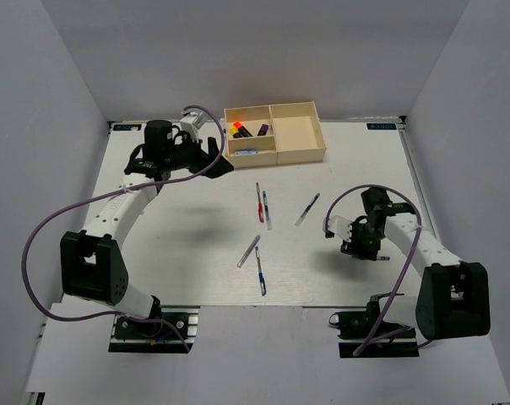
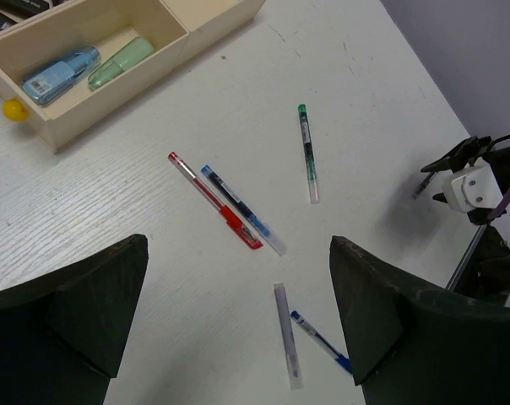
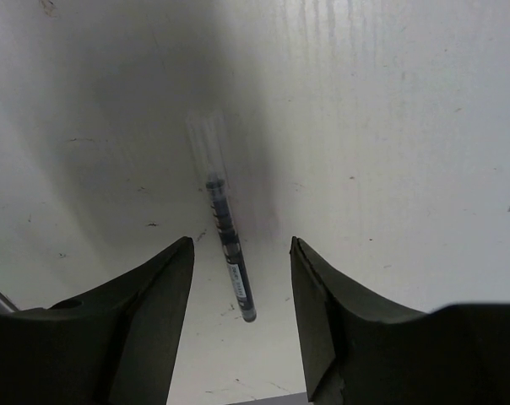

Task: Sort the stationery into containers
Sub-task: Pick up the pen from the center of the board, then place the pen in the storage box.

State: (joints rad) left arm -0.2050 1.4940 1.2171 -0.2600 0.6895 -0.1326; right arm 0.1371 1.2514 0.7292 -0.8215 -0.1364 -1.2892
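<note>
While well inside table [image 1: 196, 278] edges, right jaws astride pen [image 3: 227, 261]

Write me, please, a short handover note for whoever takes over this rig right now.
Left gripper: open, empty, near the tray.
Right gripper: open, straddling a dark pen lying on the table.
Done: highlighters in one small compartment, blue and green pieces in the other.
Left: that pen and five more loose pens; big compartment is empty.
</note>
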